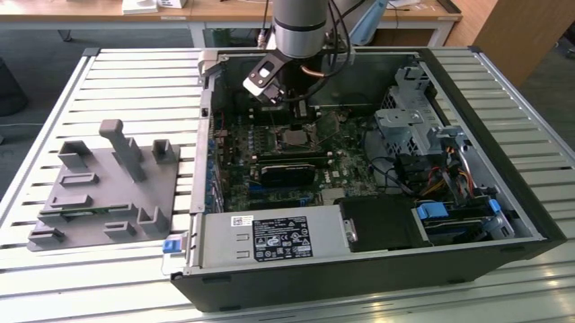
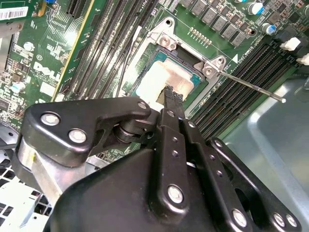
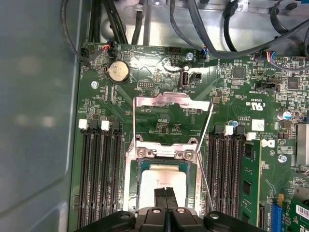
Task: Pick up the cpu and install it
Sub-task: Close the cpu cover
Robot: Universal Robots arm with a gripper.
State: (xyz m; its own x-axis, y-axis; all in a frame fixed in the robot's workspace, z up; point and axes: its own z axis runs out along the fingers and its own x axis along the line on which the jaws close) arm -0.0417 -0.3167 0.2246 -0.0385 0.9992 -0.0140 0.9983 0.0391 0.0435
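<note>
1. Exterior view. Open computer case (image 1: 359, 282) flat on a slatted table (image 1: 134, 74), with the arm (image 1: 301, 27) reaching down into it. Gripper (image 1: 299, 111) low over the motherboard (image 1: 238, 151), above the far edge of the socket. The cpu (image 1: 294, 138) flat in that socket, silvery top upward, just on the camera's side of the gripper. Grey fixture tray (image 1: 85, 202) outside the case, well apart on the exterior view's left.

2. Second wrist view. Gripper (image 2: 172, 93) closed, fingers (image 2: 169, 140) pressed together into one narrow black tip, nothing clamped between. Tip over one edge of the cpu (image 2: 161, 79), with the bulk of the metal lid beyond the tip. Contact between tip and lid not decidable. Socket lever (image 2: 251, 87) swung free, slanting away across the memory slots (image 2: 246, 67).

3. First wrist view. Closed gripper (image 3: 166, 192), fingertips side by side with only a hairline seam between. The cpu (image 3: 161, 176) squarely within the socket frame (image 3: 130, 169), immediately ahead of and beneath the tips. Square outline, hence no long axis to align. Load plate (image 3: 171, 99) hinged open, lying back over the board beyond the socket. Judged state: chip already in its seat, socket not yet clamped.
</note>
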